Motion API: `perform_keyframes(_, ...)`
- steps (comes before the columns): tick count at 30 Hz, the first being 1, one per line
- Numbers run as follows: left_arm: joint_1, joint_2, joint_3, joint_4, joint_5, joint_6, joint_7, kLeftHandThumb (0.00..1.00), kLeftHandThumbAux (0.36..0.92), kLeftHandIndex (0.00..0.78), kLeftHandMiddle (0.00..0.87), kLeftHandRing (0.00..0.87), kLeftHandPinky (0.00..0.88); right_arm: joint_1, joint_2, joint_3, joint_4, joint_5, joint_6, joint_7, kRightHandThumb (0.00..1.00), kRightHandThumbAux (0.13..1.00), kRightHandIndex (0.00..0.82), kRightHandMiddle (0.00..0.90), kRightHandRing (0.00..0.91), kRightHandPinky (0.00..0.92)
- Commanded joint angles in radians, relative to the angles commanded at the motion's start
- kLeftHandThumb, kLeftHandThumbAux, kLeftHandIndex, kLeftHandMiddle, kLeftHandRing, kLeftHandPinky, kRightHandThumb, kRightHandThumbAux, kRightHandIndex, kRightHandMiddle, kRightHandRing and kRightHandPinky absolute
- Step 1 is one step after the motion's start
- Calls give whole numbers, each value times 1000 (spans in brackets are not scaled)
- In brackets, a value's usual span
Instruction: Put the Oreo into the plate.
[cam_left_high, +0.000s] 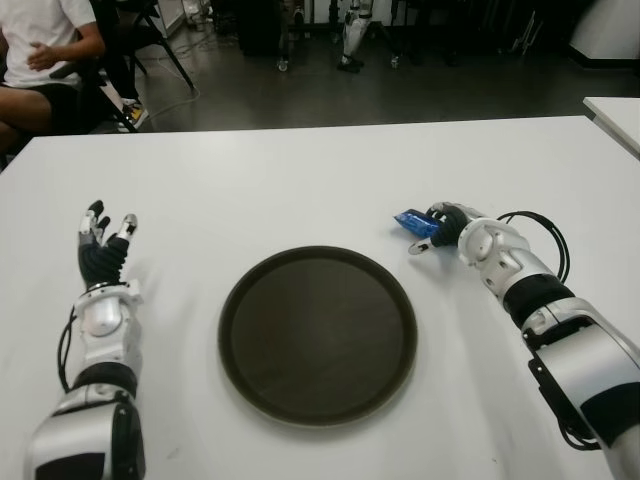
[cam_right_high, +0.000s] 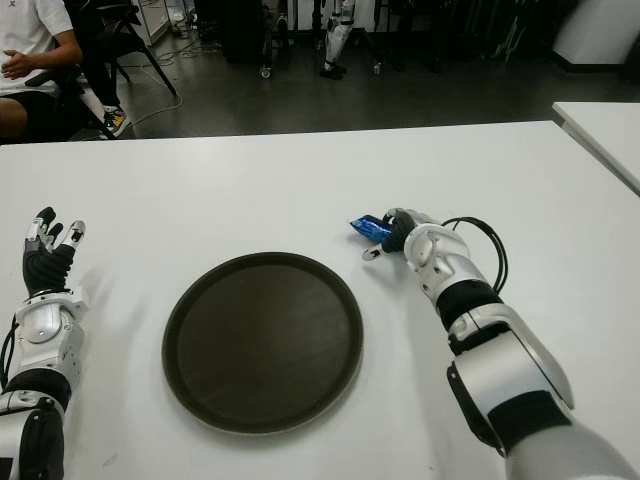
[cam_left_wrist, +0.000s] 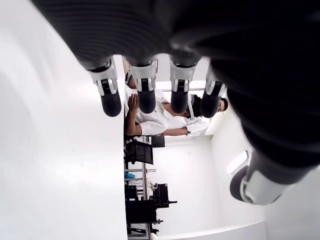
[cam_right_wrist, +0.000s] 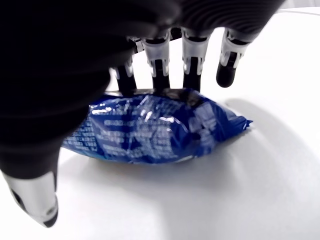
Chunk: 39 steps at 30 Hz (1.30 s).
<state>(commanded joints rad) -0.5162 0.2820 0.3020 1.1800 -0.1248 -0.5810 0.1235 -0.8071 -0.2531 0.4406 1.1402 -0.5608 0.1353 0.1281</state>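
Your left hand (cam_left_high: 103, 240) shows at the table's (cam_left_high: 300, 180) left side, well left of the plate (cam_left_high: 317, 334), with its fingers (cam_left_wrist: 146, 90) straight and spread and nothing in them. Behind the table's far left corner a person (cam_left_high: 40, 55) sits on a chair.

The plate sits in the middle of the table, round, dark and holding nothing.

Right of the plate, just past its upper right rim, you find the Oreo (cam_left_high: 415, 225), a blue packet. Your right hand (cam_left_high: 445, 228) is at it: in the wrist view the packet (cam_right_wrist: 155, 132) lies on the table under the palm, the fingers (cam_right_wrist: 192, 60) reaching over its far side and touching its top edge, the thumb (cam_right_wrist: 32, 192) down on the near side. The fingers are partly curled around the packet; whether they grip it firmly you cannot tell. The packet is apart from the plate, not in it.
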Motion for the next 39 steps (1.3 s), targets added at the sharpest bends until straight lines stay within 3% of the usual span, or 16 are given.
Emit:
perform_keyframes(6,-2,2,-2,5,4,0,6,0,642,0,0,0,0,-1,1,1,-2,-1,5,3,0,678,179,169,142,105)
perform_keyframes(29,0,-1,-1,-1,3,-10,1,0,649,0,0,0,0,3,0,8,-9,-6,8,-9,0,671,203,194,170,129)
perform_keyframes(39,2,0,-3,2,4,0,2,0,635,0,0,0,0,0,2,20,-6,-13,19,1,0,664,140,172,158,111)
